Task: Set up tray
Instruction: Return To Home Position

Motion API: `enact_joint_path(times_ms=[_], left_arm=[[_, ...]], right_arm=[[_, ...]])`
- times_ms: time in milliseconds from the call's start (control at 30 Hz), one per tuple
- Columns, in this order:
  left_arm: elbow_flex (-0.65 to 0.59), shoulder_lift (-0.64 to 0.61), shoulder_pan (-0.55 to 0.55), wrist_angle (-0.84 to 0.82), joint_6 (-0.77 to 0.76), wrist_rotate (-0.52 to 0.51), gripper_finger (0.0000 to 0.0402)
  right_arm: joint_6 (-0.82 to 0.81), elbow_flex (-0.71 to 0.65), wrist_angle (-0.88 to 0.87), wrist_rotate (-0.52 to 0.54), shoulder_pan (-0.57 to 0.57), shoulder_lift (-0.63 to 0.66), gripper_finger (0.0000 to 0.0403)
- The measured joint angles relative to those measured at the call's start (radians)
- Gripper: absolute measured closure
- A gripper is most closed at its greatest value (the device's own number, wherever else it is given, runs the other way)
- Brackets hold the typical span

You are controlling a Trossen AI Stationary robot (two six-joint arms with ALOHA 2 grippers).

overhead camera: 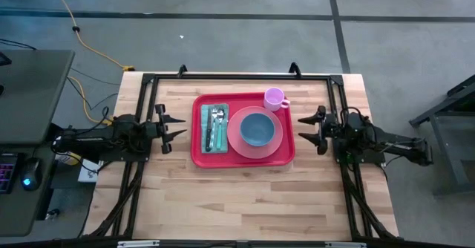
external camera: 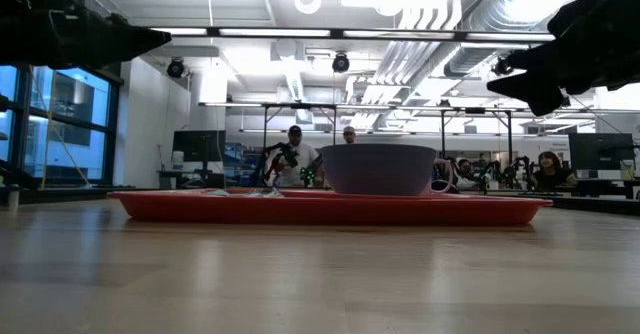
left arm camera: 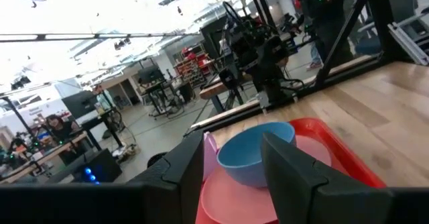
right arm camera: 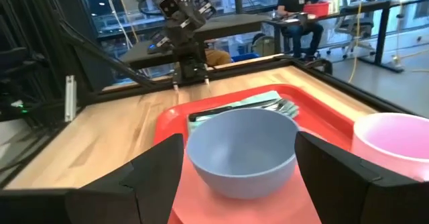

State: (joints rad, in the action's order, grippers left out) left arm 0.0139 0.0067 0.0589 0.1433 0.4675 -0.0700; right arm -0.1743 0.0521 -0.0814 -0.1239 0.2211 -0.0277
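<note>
The red tray (overhead camera: pixel 245 162) sits mid-tabletop (overhead camera: pixel 245 203), carrying plate (overhead camera: pixel 236 142), bowl (overhead camera: pixel 257 128), cup (overhead camera: pixel 274 97) and cutlery (overhead camera: pixel 214 128). The left gripper (overhead camera: pixel 177 127) and right gripper (overhead camera: pixel 303 128) hover either side, fingers spread and empty.

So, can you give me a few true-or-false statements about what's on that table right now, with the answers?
The blue bowl sits on the pink plate. True.
The cutlery lies on bare wood. False: it lies on the blue towel, on the red tray.
The pink cup stands at a corner of the tray. True.
The left gripper holds a spoon. False: it is open and empty, beside the tray.
The right gripper hangs over the bowl. False: it is open, off to the tray's other side.
</note>
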Motion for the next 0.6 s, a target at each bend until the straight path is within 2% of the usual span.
enact_joint_path(times_ms=[200,400,600], left_arm=[[0.000,0.000,0.000,-0.081,0.023,-0.031,0.0224],[0.000,0.000,0.000,-0.123,0.029,-0.031,0.0224],[0.000,0.000,0.000,-0.124,0.116,-0.029,0.0224]], right_arm=[[0.032,0.000,-0.003,0.021,0.000,0.000,0.0137],[-0.050,0.000,-0.003,0.010,0.000,0.000,0.0137],[-0.131,0.000,-0.003,0.010,0.000,0.000,0.0137]])
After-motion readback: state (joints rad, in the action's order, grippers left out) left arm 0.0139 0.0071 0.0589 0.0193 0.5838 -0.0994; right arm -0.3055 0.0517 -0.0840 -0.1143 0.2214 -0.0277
